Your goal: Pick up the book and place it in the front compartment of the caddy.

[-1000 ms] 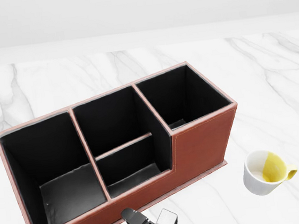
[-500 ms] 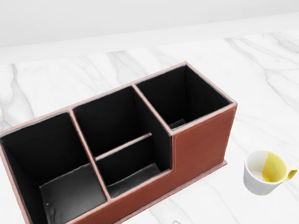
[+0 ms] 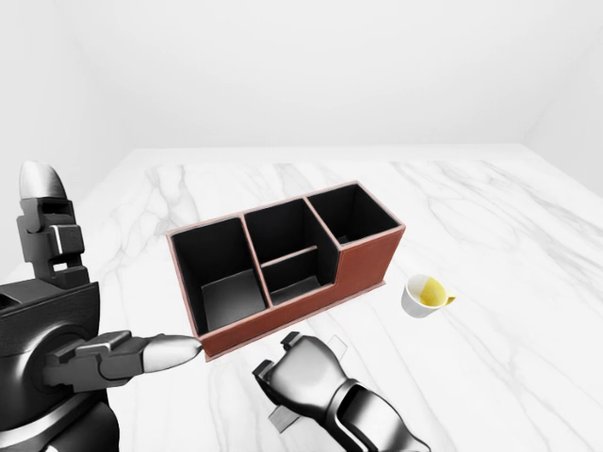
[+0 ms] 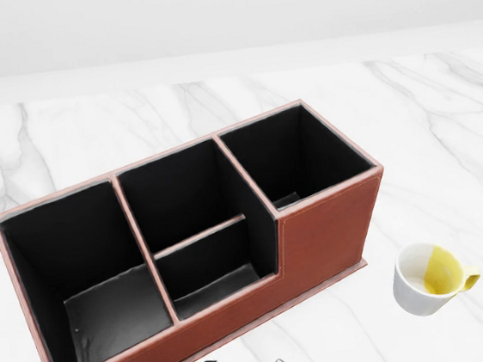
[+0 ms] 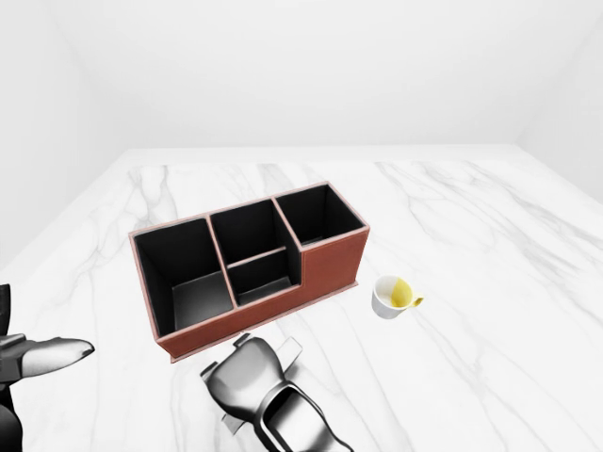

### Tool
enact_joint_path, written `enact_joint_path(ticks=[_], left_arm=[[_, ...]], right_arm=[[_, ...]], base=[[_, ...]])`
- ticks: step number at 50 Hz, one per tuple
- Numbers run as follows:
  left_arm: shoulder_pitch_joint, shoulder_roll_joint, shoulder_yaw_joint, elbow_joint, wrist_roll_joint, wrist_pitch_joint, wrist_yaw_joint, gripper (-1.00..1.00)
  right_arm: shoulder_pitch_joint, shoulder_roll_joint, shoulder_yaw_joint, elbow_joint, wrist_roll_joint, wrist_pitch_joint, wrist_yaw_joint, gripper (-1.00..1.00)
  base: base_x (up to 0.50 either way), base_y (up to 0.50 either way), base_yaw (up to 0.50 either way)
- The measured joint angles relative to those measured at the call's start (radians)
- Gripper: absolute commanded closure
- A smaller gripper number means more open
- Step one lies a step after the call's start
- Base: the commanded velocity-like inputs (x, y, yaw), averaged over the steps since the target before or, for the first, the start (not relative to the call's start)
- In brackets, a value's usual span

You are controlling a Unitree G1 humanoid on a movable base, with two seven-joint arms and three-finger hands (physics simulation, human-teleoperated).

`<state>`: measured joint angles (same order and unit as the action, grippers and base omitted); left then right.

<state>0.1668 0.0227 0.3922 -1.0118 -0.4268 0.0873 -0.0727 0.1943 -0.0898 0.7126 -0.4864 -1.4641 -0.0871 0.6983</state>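
While the brown caddy stands empty at centre frame, a pale flat shape, possibly the book, is covered by the right hand at lower centre, its grip indiscernible; placement remains undone.

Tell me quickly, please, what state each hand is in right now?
Left hand: open, fingers extended, holding nothing.
Right hand: cannot be told; only its back shows, below the caddy.

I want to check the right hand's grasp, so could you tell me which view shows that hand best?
The left-eye view: the whole right hand and forearm show below the caddy, over something pale and flat. The right-eye view shows nearly the same. The head view catches only its top edge at the bottom.
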Motion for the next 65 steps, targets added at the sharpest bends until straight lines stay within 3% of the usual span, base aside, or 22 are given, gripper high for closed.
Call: enact_joint_path(ticks=[20,31,42,55,65], left_arm=[[0.001,-0.002,-0.004,-0.007,0.001,0.0,0.0,-1.0],[0.002,-0.003,-0.005,-0.01,0.001,0.0,0.0,-1.0],[0.005,-0.004,-0.005,-0.016,0.001,0.0,-0.001,-1.0],[0.004,-0.003,-0.001,-0.02,-0.001,0.0,-0.001,-1.0],[0.002,-0.003,-0.003,-0.016,0.001,0.0,-0.001,-1.0]], right_arm=[[-0.043,0.047,0.019,-0.223,0.111,0.0,0.0,1.0],[-0.116,0.12,-0.006,-0.303,0.176,0.0,0.0,1.0],[-0.302,0.217,-0.105,-0.308,0.259,0.0,0.0,1.0],[-0.595,0.208,-0.122,-0.327,0.343,0.004,0.0,1.0],[-0.803,0.198,-0.152,-0.33,0.4,0.067,0.0,1.0]], base=[[0.0,0.0,0.0],[0.0,0.0,0.0],[0.0,0.0,0.0],[0.0,0.0,0.0],[0.0,0.0,0.0]])
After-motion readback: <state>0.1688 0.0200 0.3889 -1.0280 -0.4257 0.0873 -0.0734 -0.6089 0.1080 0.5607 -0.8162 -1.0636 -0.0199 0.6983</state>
